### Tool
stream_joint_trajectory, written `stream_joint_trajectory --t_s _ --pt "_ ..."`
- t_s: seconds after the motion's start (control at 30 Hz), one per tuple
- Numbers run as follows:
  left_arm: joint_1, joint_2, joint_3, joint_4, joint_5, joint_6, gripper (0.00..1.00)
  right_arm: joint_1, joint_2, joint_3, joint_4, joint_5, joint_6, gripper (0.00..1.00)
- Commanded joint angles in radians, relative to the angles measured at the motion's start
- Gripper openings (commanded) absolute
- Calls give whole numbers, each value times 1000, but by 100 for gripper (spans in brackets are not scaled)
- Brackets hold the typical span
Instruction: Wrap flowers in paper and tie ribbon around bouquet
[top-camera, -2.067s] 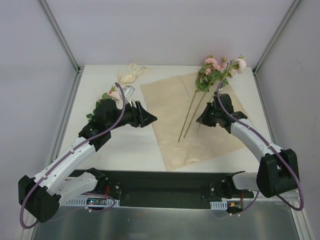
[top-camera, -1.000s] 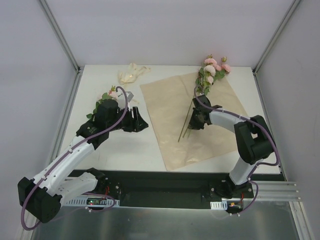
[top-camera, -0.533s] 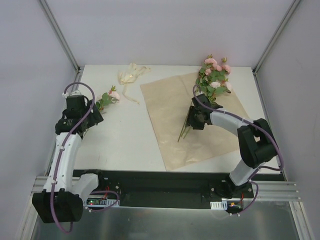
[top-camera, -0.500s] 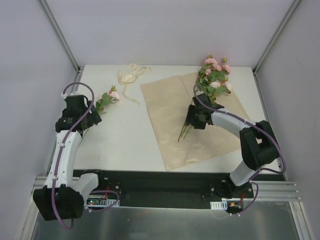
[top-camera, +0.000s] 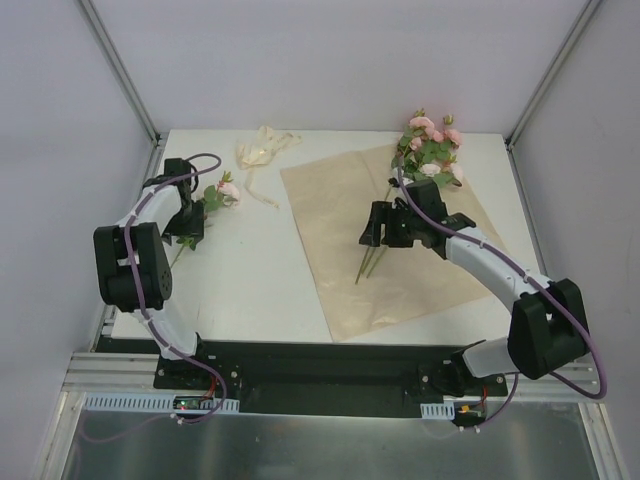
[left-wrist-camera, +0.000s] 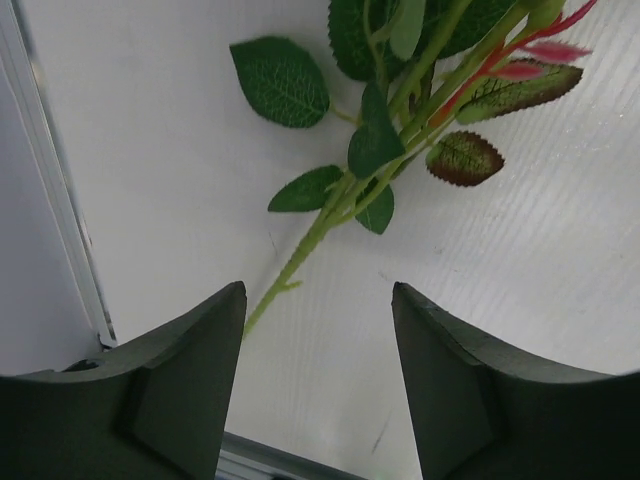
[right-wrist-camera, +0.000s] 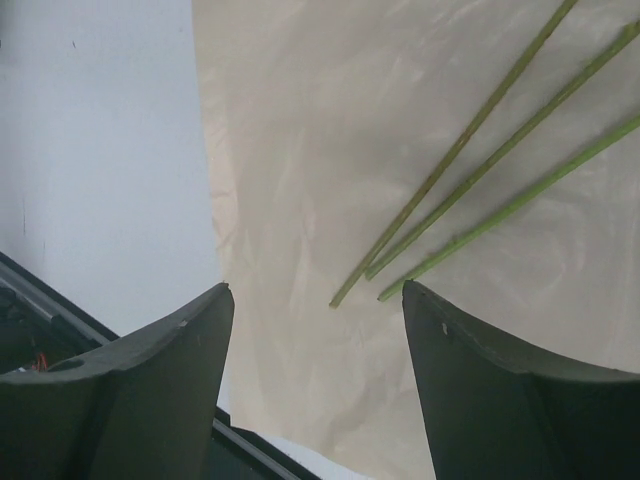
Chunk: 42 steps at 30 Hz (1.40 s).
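Observation:
The tan paper (top-camera: 420, 260) lies flat on the white table, right of centre. On it rest the flowers (top-camera: 430, 150), pink blooms at the far corner, with thin green stems (right-wrist-camera: 450, 200) running down to their cut ends. My right gripper (top-camera: 376, 232) hovers open above those stem ends (right-wrist-camera: 318, 292), holding nothing. A separate pink flower sprig (top-camera: 222, 191) lies near the table's left edge, its stem (left-wrist-camera: 300, 255) and leaves (left-wrist-camera: 280, 80) on bare table. Over that stem my left gripper (top-camera: 187, 232) stands open (left-wrist-camera: 318, 305) and empty. The cream ribbon (top-camera: 262, 150) sits bunched at the back.
A metal frame rail (left-wrist-camera: 45, 200) borders the table's left edge, close beside my left gripper. The paper's left edge (right-wrist-camera: 210, 200) meets white table (right-wrist-camera: 100, 150). The black base rail (top-camera: 320, 365) runs along the near edge.
My right gripper opened, let go of the stems and drew back above their ends. The left arm swung from mid-table to the left edge, over the lone sprig.

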Motion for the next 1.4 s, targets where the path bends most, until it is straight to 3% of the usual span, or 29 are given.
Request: stream_joint_trajectory --t_s 0.0,0.3,0.43,0.47,0.53,0.7,0.83,0.87,0.97,1.0,1.03,1.07,1.1,1.2,1.23,1.3,1.33,1.37 --pt "9 93 96 -26 43 147 54 -43 -75 -29 36 -115 -13 71" --pt "7 180 141 7 152 164 37 -54 -118 -46 44 -93 -23 71" --pt "7 235 147 7 94 145 9 -56 -115 -44 39 -78 -33 71" --pt "7 232 145 6 74 141 7 -56 -114 -43 36 -79 -36 71" --pt "6 205 144 1 -16 100 5 -56 -107 -35 29 -82 -40 71" --pt "3 -74 112 -25 -108 -70 4 -51 -63 -1 13 -113 -33 71" --pt "3 -335 61 -28 133 -158 0 -37 -19 19 -3 -144 -19 71" --pt "3 -426 46 -28 333 -196 0 -25 -15 23 -10 -138 -22 71" --pt "-17 -594 -96 118 691 -399 0 21 -14 42 -31 -109 -19 72" --pt "-37 -635 -231 209 891 -551 0 38 -14 49 -25 -128 -16 72" --pt "-75 -674 -300 454 936 -622 0 58 -9 54 -11 -171 -10 74" --pt "-110 -739 -359 537 938 -672 0 103 -9 56 1 -181 -5 75" --pt "-220 -763 -417 574 841 -692 0 125 -11 54 13 -176 24 76" --pt "-275 -806 -431 497 774 -683 0 183 -2 42 59 -176 101 81" --pt "-275 -809 -427 454 673 -671 12 212 3 40 78 -178 112 81" --pt "-273 -776 -370 213 475 -674 47 246 3 42 81 -141 124 81" --pt "-245 -753 -352 144 356 -694 57 269 -2 40 79 -110 141 81" --pt "-217 -707 -341 112 370 -703 69 276 -12 33 81 -101 151 81"
